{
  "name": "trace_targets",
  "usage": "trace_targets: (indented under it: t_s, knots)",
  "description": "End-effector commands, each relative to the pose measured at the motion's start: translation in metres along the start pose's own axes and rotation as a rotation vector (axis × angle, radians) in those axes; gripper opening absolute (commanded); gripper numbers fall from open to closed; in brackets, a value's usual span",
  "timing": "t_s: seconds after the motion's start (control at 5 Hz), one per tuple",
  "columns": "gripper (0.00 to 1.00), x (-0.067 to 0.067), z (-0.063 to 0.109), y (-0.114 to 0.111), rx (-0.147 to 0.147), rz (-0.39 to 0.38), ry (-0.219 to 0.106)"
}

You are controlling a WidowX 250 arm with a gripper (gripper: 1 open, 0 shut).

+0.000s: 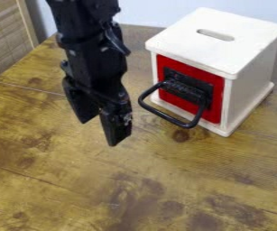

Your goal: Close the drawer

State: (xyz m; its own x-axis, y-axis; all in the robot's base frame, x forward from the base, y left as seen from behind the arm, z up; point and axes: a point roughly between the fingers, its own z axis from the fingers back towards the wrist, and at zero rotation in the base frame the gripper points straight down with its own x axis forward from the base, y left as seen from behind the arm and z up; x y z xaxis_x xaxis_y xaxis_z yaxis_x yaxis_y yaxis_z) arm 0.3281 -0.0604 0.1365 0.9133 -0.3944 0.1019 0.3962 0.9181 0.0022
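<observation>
My black two-fingered gripper (95,124) hangs over the worn brown wooden table (56,180), fingers pointing down, jaws apart w/ nothing between them. One finger sits lower and nearer the camera, the other higher and to the left; the tips look close to the tabletop, but can't tell if they touch it. The red-fronted drawer (189,88) is to the right of me in the frame, set in the pale wooden cube box (225,54), which stands on the table toward the upper right. The drawer face looks about flush w/ the box front, though from this angle I can't say for certain it's fully in. Its black looped wire handle (169,114) sticks out from the front toward me and droops down-left, the loop's end near my gripper body but apart from it, no contact. A black centre fitting (187,88) sits mid-face on the red panel. Box top has a narrow slot (216,35). A dark round knot (180,136) marks the table just below the handle, beside the box's lower corner.
</observation>
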Motion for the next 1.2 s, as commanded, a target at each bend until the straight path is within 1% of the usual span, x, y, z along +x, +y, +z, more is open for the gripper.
trace_targets:
  t_s: [0.0, 0.4, 0.6, 0.8, 1.0]
  knots:
    - [1.0, -0.001, 0.023, 0.012, 0.023, 0.018, -0.068]
    - [1.0, 0.004, 0.02, 0.019, 0.014, 0.018, -0.063]
    - [1.0, 0.008, 0.016, 0.021, 0.009, 0.016, -0.055]
    - [1.0, 0.012, 0.019, 0.021, 0.015, 0.014, -0.059]
    - [1.0, 0.011, 0.016, 0.017, 0.013, 0.008, -0.051]
